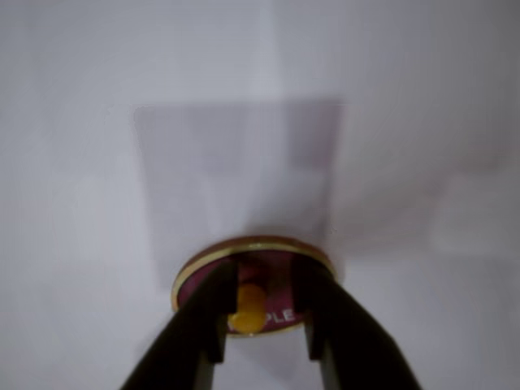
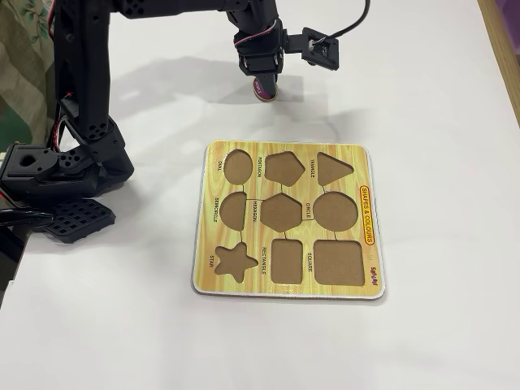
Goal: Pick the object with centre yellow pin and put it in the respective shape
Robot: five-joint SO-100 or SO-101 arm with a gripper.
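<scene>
Gripper (image 1: 264, 313): fingers are around the yellow knob (image 1: 249, 307), not yet closed on it.
Purple oval piece (image 1: 272, 264): sitting at bottom centre, wrist view.
Shape board (image 2: 286, 221): lying centre frame, fixed view.

Desk (image 2: 439, 97): smooth matt white surface. Puzzle board (image 2: 367, 284): wood-look, printed yellow glossy top, cut-out recesses showing plain brown matt fibreboard. Arm (image 2: 81, 97) and gripper (image 1: 262, 337): black matt plastic. Purple oval piece (image 1: 280, 264): glossy printed face with pale rim; its yellow knob (image 1: 249, 309) looks like smooth plastic. Patterned cloth (image 2: 24, 49) at the fixed view's left edge.
</scene>
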